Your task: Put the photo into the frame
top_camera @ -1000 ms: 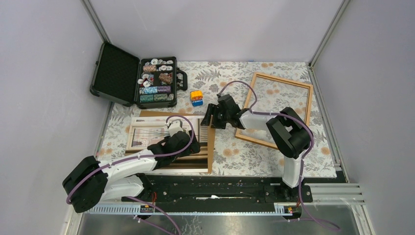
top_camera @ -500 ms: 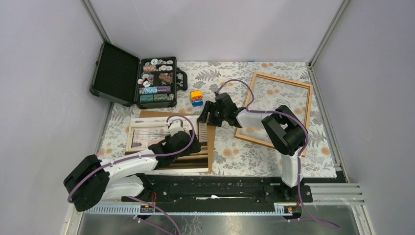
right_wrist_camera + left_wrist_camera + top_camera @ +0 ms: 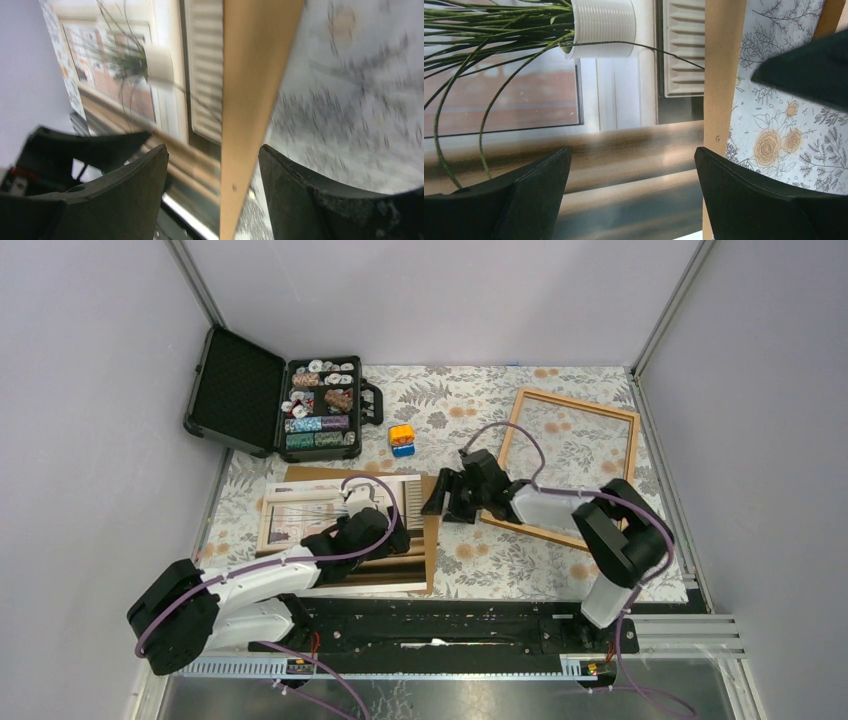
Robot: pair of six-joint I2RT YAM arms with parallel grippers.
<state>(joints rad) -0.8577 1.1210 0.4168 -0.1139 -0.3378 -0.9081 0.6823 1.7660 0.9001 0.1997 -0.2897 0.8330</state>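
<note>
one spread left claw [image 3: 632, 165] above the photo [image 3: 524, 75], spread right claw [image 3: 212, 160] above backing board [image 3: 250, 75] edge

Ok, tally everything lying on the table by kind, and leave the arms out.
photo: 1
brown backing board: 1
wooden frame: 1
open black case: 1
small coloured block: 1
Total: 5
</note>
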